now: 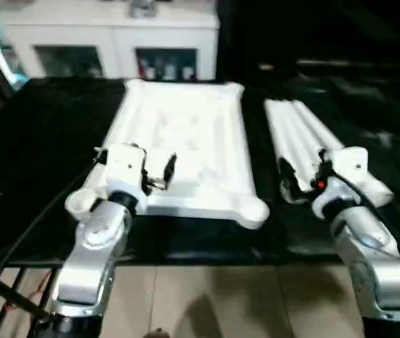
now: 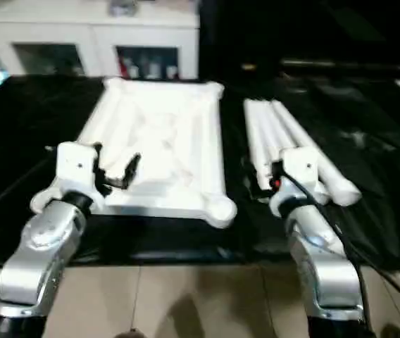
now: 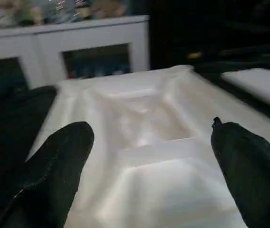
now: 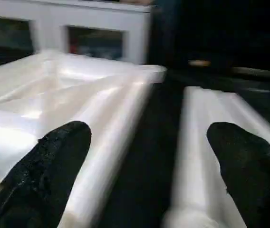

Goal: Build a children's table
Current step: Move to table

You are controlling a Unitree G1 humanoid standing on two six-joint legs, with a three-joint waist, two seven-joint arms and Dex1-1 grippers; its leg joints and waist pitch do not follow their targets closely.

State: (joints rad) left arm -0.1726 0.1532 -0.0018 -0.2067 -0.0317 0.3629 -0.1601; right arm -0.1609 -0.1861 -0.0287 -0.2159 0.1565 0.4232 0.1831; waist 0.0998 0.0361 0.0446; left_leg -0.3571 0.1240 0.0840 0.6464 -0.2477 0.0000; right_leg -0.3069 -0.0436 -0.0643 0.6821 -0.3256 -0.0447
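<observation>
Left gripper (image 1: 159, 173): fingers spread wide, nothing between them. It hangs over the near left end of the table top (image 1: 186, 141), which lies underside up on the black cloth (image 1: 38, 155). In the left wrist view the ribbed underside sits directly ahead of and below the two black fingers (image 3: 54, 171); no contact that I can make out. A round corner socket (image 1: 80, 202) lies just beside the left wrist, on its outer side; the matching near right socket (image 1: 256, 211) lies between the two grippers.

Right gripper (image 1: 302, 177): also spread wide and empty. It hovers above the near ends of the legs (image 1: 305, 137), which lie bundled side by side just to the right of the top, running away from the gripper. In the right wrist view the nearest leg lies ahead between the fingers, towards the outer one; the top's long edge lies ahead by the inner one.

Judgement: the step in hand looks like picking the first leg.
- Centre the right fingers across one tube only; the legs lie touching, so a wide grip may catch two.
- Grip near the tube's end that goes into the socket, which I cannot tell from here.
- Left gripper could steady the top by its rim near the chosen socket so it does not slide on the cloth.
- Risk: round tapered tubes may roll when nudged.
</observation>
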